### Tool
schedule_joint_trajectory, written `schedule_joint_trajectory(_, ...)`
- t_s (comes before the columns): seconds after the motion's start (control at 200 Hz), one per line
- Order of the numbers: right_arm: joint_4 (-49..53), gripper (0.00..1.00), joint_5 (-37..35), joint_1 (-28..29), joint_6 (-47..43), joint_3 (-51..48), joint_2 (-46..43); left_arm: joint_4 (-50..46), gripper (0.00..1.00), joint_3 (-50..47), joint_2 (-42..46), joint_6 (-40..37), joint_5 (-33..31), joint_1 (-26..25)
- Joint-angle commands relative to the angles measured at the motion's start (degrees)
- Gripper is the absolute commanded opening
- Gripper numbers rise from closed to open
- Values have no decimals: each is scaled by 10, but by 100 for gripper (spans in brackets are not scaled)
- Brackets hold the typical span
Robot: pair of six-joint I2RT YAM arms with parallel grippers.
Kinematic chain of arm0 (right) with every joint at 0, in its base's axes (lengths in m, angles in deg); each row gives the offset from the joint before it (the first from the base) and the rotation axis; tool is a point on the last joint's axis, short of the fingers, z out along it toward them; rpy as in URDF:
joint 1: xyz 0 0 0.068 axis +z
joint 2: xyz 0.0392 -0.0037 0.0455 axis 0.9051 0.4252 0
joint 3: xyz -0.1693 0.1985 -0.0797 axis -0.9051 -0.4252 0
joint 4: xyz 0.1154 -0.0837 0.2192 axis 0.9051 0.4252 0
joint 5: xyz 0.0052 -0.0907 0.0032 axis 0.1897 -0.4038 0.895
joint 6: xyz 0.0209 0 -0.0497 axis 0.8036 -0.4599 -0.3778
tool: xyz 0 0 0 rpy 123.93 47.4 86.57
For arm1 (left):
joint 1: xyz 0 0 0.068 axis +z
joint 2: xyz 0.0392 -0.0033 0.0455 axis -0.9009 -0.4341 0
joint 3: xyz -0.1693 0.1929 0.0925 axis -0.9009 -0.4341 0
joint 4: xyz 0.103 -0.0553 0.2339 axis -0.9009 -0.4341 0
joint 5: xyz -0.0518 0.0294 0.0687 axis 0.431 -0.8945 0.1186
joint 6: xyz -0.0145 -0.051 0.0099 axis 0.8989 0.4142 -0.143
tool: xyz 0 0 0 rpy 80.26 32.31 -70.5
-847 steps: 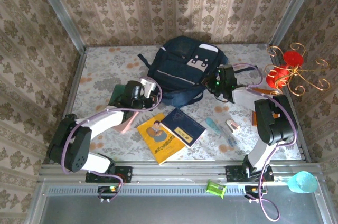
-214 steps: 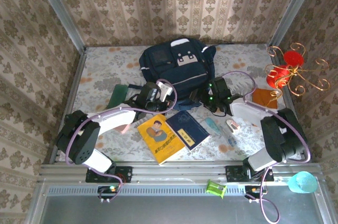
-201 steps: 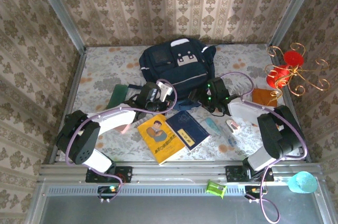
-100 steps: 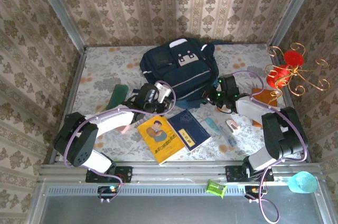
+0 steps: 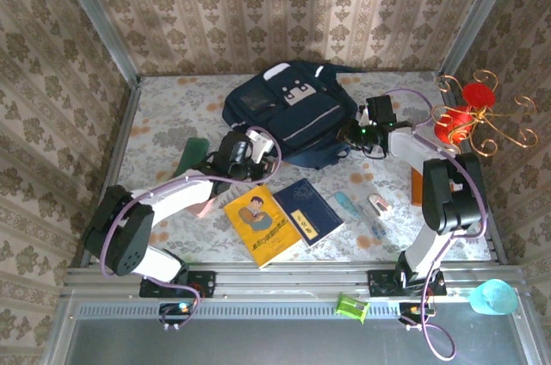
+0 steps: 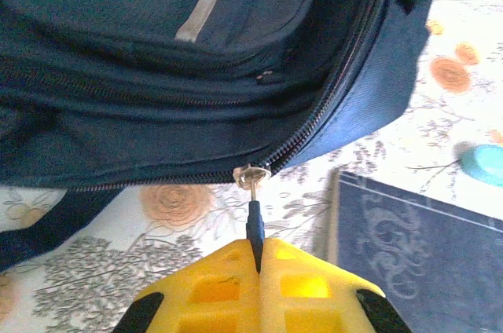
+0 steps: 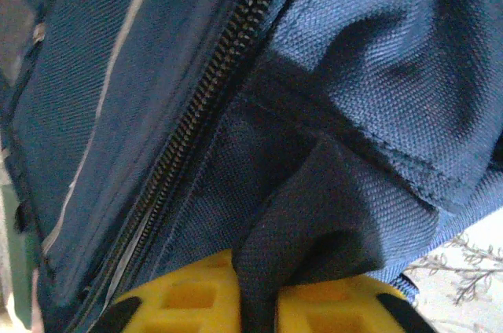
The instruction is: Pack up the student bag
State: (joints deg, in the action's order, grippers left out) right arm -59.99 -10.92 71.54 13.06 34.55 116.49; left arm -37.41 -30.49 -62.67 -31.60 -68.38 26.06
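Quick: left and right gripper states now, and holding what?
Left gripper: shut on the dark zip pull of the large navy fabric backpack.
Right gripper: shut on a fold of that backpack's fabric.

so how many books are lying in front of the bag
2: a yellow book at the front, a navy book just right of it. A half-hidden pink item further left may be another.

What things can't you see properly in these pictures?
Inside the student bag: top view, its own fabric covers it.
Orange thing: top view, the right arm hides most of it.
Pale blue thing: left wrist view, cut off by the right edge.
Writing on the yellow book: top view, too small.
Which bag part the right gripper pinches: right wrist view, too close.
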Motion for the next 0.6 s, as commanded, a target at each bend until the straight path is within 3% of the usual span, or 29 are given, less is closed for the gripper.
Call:
schedule_joint_trajectory(0.0, 11, 24, -28, -9, -34, 25, 15, -6, 0, 9, 16, 24, 23, -17)
schedule_joint_trajectory(0.115, 16, 40, 2, -9, -38, 16, 10, 7, 0, 21, -13, 36, 22, -24)
schedule_joint_trajectory(0.31, 24, 66, 21, -8, -26, -60, -75, 28, 0, 31, -38, 51, 21, -38)
schedule_joint_trajectory(0.43, -4, 80, 21, 6, 19, -131, -134, 31, 0, 35, -47, 51, 19, -42)
schedule_joint_trajectory(0.595, -99, 92, 19, 56, 111, -215, -174, 33, 0, 33, -50, 50, 17, -45)
